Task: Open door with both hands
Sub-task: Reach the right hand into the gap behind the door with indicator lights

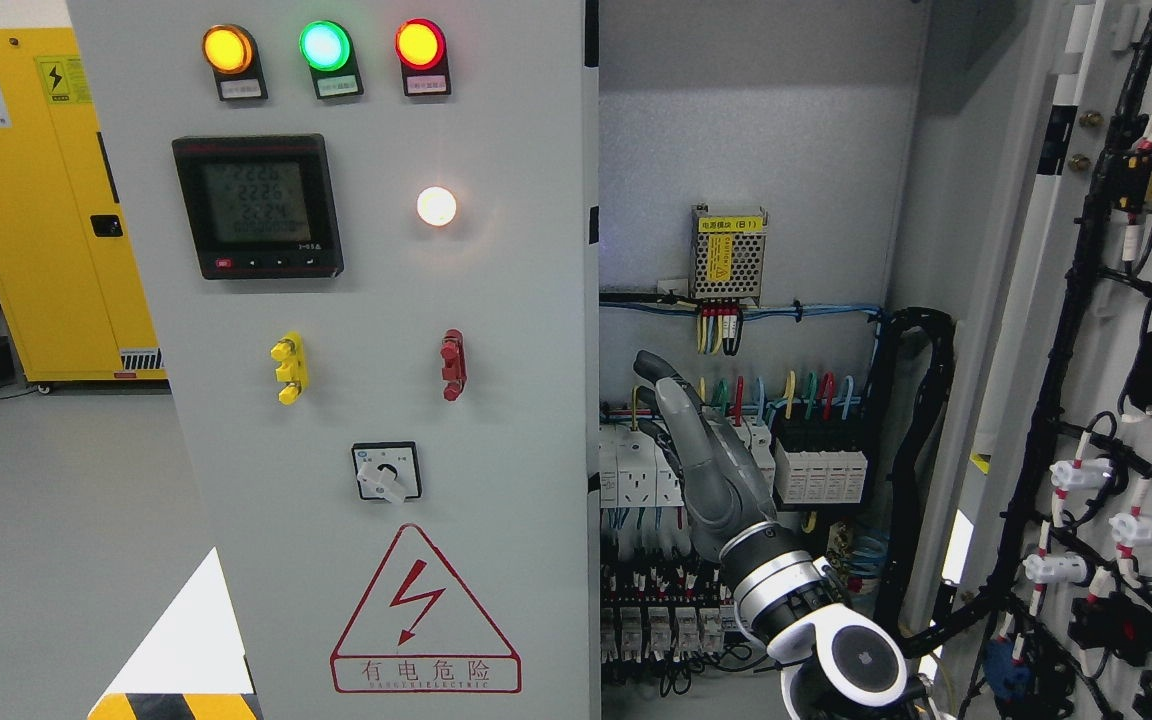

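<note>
The grey cabinet's left door (506, 300) is closed and carries four lit lamps, a meter (258, 206) and a rotary switch (386, 472). The right door (1026, 330) is swung wide open to the right, with its wired inner side (1136, 420) showing. My right hand (671, 400) comes up from the lower right on a grey and white forearm (796, 590). It is held upright in front of the cabinet's interior, just right of the closed door's edge (592, 400). Its fingers are extended and hold nothing. The hand does not touch that edge. No left arm shows.
Inside the cabinet are a small power supply (728, 255), rows of breakers (821, 470) and coloured wiring close behind my hand. A black cable bundle (921, 420) hangs by the hinge side. A yellow cabinet (46, 200) stands at the far left on the grey floor (56, 520).
</note>
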Controlling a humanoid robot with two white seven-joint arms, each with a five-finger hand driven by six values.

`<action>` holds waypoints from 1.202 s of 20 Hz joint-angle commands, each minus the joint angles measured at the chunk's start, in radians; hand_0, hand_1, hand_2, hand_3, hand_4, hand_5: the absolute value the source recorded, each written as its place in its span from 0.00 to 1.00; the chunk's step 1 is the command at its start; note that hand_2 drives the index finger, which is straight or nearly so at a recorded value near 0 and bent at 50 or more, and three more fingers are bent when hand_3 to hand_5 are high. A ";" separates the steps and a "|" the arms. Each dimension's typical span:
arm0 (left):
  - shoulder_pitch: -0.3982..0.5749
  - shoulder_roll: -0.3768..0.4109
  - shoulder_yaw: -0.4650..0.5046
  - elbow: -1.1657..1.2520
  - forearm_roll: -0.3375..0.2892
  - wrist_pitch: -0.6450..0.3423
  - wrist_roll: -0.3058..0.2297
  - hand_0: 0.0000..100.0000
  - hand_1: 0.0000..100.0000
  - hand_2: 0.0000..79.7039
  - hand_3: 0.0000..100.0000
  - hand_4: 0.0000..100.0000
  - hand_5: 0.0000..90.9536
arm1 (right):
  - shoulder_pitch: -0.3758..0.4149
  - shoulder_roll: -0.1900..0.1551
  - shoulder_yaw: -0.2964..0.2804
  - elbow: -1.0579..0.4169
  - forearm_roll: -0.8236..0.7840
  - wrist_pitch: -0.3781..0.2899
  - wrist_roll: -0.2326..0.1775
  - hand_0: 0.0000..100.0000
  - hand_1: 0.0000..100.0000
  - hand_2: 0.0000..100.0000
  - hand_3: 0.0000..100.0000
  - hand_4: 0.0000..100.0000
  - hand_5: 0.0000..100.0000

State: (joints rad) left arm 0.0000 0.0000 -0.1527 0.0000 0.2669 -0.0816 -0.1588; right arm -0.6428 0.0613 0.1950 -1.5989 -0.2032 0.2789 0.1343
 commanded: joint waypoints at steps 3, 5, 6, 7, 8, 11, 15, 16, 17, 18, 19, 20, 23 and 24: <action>-0.029 0.011 -0.001 0.003 0.000 0.000 0.001 0.00 0.00 0.00 0.00 0.00 0.00 | -0.032 -0.009 -0.017 0.063 -0.019 0.003 0.056 0.20 0.12 0.00 0.00 0.00 0.00; -0.029 0.009 -0.001 0.003 0.000 0.000 0.001 0.00 0.00 0.00 0.00 0.00 0.00 | -0.038 -0.008 -0.026 0.069 -0.019 0.026 0.082 0.20 0.12 0.00 0.00 0.00 0.00; -0.029 0.011 -0.001 0.003 0.000 0.000 -0.001 0.00 0.00 0.00 0.00 0.00 0.00 | -0.049 -0.008 -0.051 0.085 -0.019 0.043 0.084 0.20 0.12 0.00 0.00 0.00 0.00; -0.029 0.011 0.001 0.003 0.000 0.000 -0.001 0.00 0.00 0.00 0.00 0.00 0.00 | -0.060 -0.008 -0.077 0.105 -0.022 0.048 0.091 0.20 0.12 0.00 0.00 0.00 0.00; -0.029 0.011 -0.001 0.003 0.000 0.000 -0.001 0.00 0.00 0.00 0.00 0.00 0.00 | -0.066 -0.009 -0.089 0.114 -0.036 0.051 0.114 0.20 0.12 0.00 0.00 0.00 0.00; -0.029 0.011 -0.001 0.003 0.000 0.000 -0.001 0.00 0.00 0.00 0.00 0.00 0.00 | -0.067 -0.012 -0.088 0.106 -0.071 0.059 0.166 0.20 0.12 0.00 0.00 0.00 0.00; -0.029 0.011 -0.001 0.003 0.000 0.000 -0.001 0.00 0.00 0.00 0.00 0.00 0.00 | -0.098 -0.014 -0.095 0.134 -0.120 0.066 0.185 0.20 0.12 0.00 0.00 0.00 0.00; -0.029 0.011 -0.001 0.003 0.000 0.000 -0.001 0.00 0.00 0.00 0.00 0.00 0.00 | -0.103 -0.014 -0.094 0.145 -0.146 0.066 0.195 0.20 0.12 0.00 0.00 0.00 0.00; -0.029 0.011 0.001 0.002 0.000 0.000 -0.001 0.00 0.00 0.00 0.00 0.00 0.00 | -0.106 -0.015 -0.094 0.149 -0.168 0.066 0.203 0.20 0.12 0.00 0.00 0.00 0.00; -0.029 0.011 -0.001 0.003 0.000 0.000 -0.001 0.00 0.00 0.00 0.00 0.00 0.00 | -0.110 -0.015 -0.095 0.157 -0.182 0.066 0.208 0.20 0.12 0.00 0.00 0.00 0.00; -0.029 0.011 -0.001 0.002 0.000 0.000 -0.001 0.00 0.00 0.00 0.00 0.00 0.00 | -0.116 -0.015 -0.095 0.163 -0.192 0.066 0.209 0.20 0.12 0.00 0.00 0.00 0.00; -0.029 0.011 0.001 0.002 0.000 0.000 -0.001 0.00 0.00 0.00 0.00 0.00 0.00 | -0.117 -0.015 -0.095 0.169 -0.202 0.066 0.211 0.20 0.12 0.00 0.00 0.00 0.00; -0.029 0.009 -0.001 0.002 0.000 0.000 -0.001 0.00 0.00 0.00 0.00 0.00 0.00 | -0.120 -0.017 -0.095 0.178 -0.220 0.066 0.293 0.20 0.12 0.00 0.00 0.00 0.00; -0.029 0.009 -0.001 0.002 0.000 0.000 -0.001 0.00 0.00 0.00 0.00 0.00 0.00 | -0.121 -0.018 -0.097 0.188 -0.219 0.065 0.316 0.20 0.12 0.00 0.00 0.00 0.00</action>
State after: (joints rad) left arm 0.0000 0.0000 -0.1529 0.0000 0.2669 -0.0813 -0.1596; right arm -0.7484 0.0485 0.1183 -1.4720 -0.3787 0.3446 0.3937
